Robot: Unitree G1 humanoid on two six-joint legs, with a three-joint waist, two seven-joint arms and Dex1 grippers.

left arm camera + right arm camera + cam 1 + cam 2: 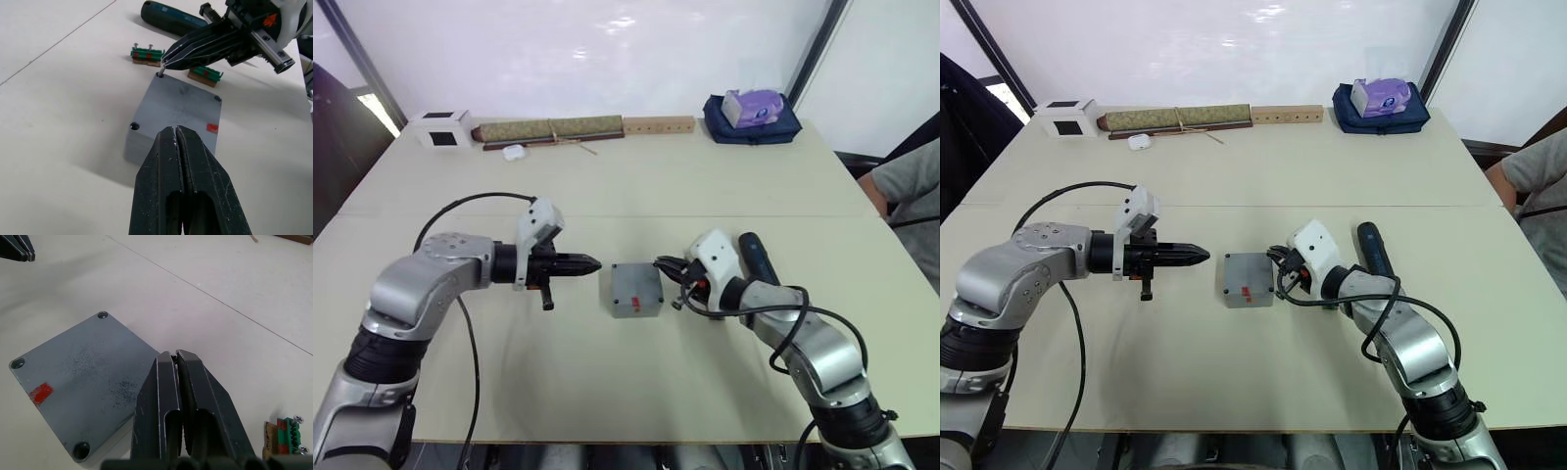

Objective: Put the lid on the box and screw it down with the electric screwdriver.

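Note:
The grey box (636, 290) stands mid-table with the flat lid (83, 377) lying flush on top; the lid has sunken screw holes at its corners and a red sticker (40, 392). My right gripper (164, 63) is shut on a small screw (160, 74), held tip-down at the lid's far corner hole. My left gripper (592, 262) is shut and empty, hovering just left of the box and pointing at it. The dark blue electric screwdriver (759, 257) lies on the table beside my right forearm.
Two green terminal blocks (146, 53) carrying screws lie between the box and the screwdriver. Along the far edge are a white cube (442, 129), a rolled mat (548, 129), a wooden strip (658, 124) and a blue bag (752, 116). A person (906, 186) sits at the right.

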